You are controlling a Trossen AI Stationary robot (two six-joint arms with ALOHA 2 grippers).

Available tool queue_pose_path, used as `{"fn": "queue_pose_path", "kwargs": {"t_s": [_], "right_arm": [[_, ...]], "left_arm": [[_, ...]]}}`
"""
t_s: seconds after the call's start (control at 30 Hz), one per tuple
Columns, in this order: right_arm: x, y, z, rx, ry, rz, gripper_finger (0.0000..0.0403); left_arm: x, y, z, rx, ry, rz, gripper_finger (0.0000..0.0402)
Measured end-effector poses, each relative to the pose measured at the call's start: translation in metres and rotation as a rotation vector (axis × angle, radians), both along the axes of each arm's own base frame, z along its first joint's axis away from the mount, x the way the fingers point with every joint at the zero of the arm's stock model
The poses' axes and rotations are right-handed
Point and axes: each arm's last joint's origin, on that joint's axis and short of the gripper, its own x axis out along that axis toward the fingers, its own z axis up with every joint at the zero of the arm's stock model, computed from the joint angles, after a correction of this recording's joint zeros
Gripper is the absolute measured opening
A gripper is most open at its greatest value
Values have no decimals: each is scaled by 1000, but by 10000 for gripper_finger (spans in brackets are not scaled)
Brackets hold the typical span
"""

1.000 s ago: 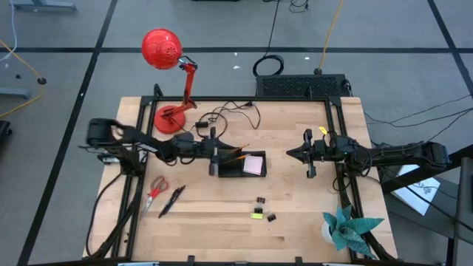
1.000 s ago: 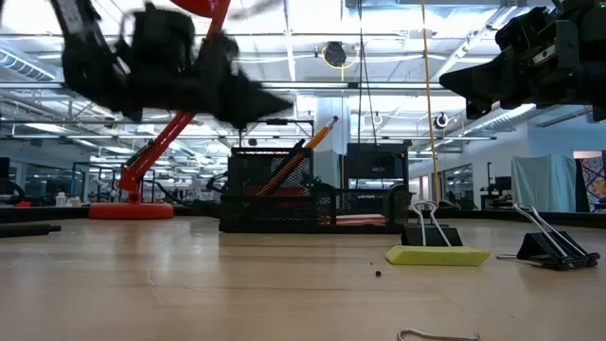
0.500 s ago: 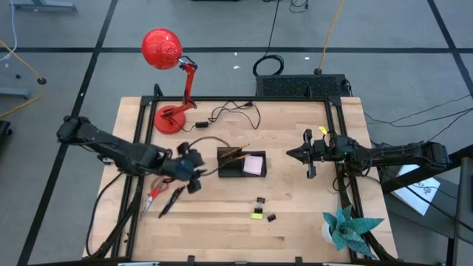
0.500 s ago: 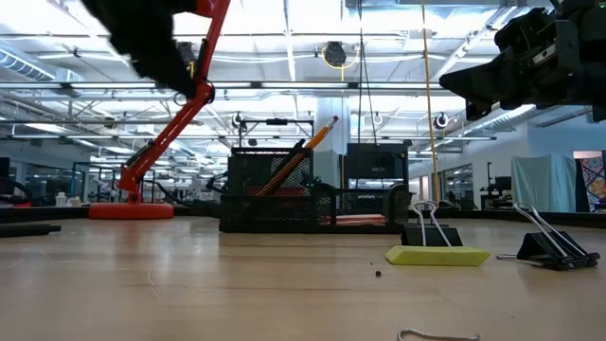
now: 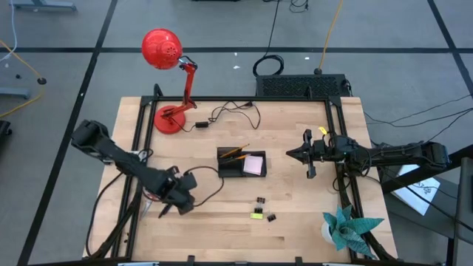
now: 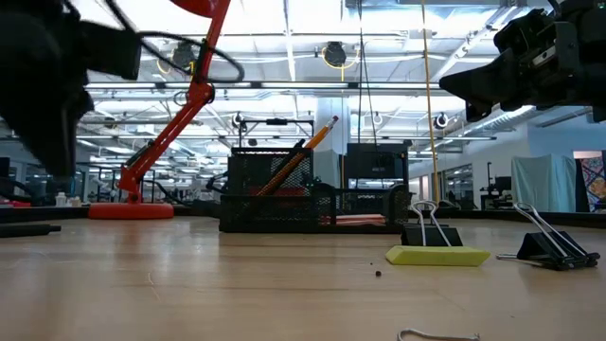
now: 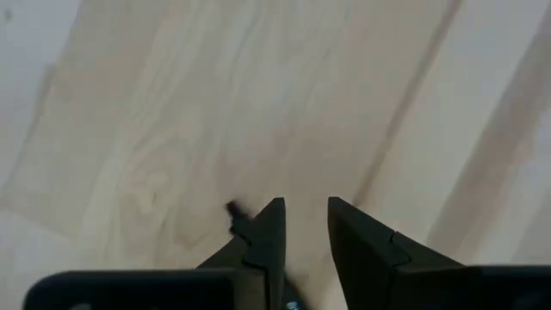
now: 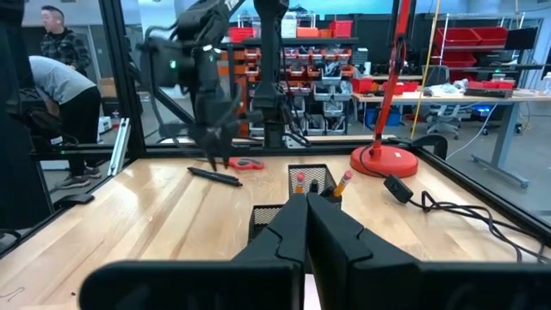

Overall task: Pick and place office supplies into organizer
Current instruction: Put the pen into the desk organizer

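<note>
The left gripper (image 5: 181,203) hangs over the black pen (image 5: 164,210) at lower left, beside the red-handled scissors (image 5: 151,196) — fingers parted, empty, ready for a pick. Next it likely must descend and close. The organizer (image 5: 241,162) sits mid-frame; binder clips (image 5: 261,201) lie below it. The right gripper (image 5: 298,155) waits shut — nothing blocks.

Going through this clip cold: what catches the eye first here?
The red desk lamp at the table's far left corner stands out most. Next, the left tool is low over the near-left boards beside the black pen and red-handled scissors, fingers slightly apart. The organizer sits mid-table holding orange pencils; the right tool waits shut, raised beside it.
</note>
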Motion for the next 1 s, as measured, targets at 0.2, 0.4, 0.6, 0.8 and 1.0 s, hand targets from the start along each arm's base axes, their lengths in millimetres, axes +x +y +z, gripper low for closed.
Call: {"fn": "queue_pose_path", "kwargs": {"t_s": [0.2, 0.4, 0.6, 0.8, 1.0], "right_arm": [[0, 0, 0, 17, 2, 1, 4], [0, 0, 0, 18, 1, 1, 4], [0, 0, 0, 18, 1, 0, 4], [0, 0, 0, 18, 1, -1, 4], [0, 0, 0, 18, 2, -3, 4]], "left_arm": [[-4, 2, -14, 68, 111, 52, 93], [-4, 3, -23, 120, 164, 101, 93], [-4, 2, -37, 170, 241, 106, 92], [-1, 0, -52, 192, 302, 103, 92], [2, -3, -55, 169, 285, 100, 92]]}}
